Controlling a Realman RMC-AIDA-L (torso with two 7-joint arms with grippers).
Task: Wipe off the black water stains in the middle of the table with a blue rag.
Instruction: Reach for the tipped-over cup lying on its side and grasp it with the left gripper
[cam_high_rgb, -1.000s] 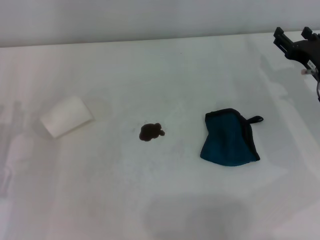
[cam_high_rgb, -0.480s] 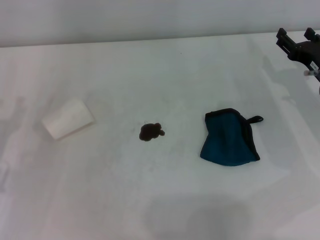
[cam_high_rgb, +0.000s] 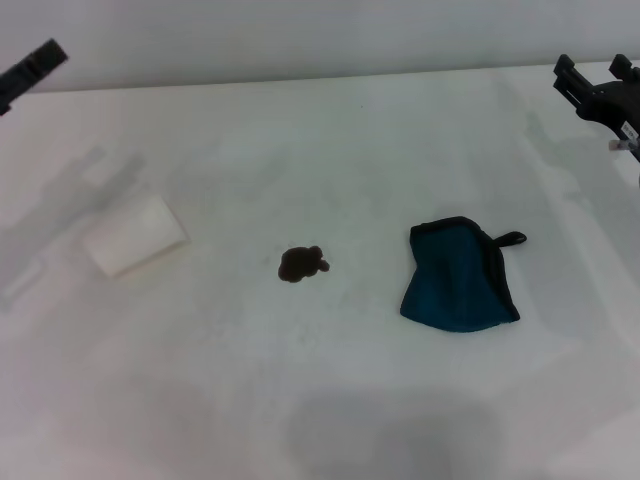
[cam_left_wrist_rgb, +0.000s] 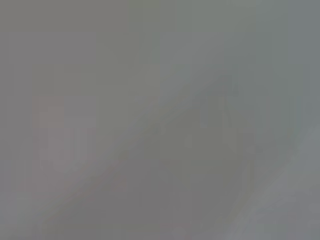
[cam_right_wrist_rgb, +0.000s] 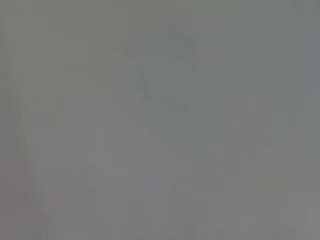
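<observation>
The black water stains (cam_high_rgb: 302, 264) are a small dark lobed blotch in the middle of the white table (cam_high_rgb: 330, 140). The blue rag (cam_high_rgb: 458, 275) lies flat to the right of the stain, teal with black edging and a small black loop at its far right corner. My right gripper (cam_high_rgb: 592, 72) hangs at the far right edge, well beyond the rag, its two fingers apart and empty. My left gripper (cam_high_rgb: 32, 68) shows only as a black bar at the far left edge, far from the stain. Both wrist views show only plain grey.
A white rectangular sponge (cam_high_rgb: 135, 235) lies flat on the left part of the table, left of the stain. The table's far edge meets a pale wall at the back.
My left gripper has come into view at the upper left edge. My right gripper has stayed in place. The rag, stain and sponge have not moved.
</observation>
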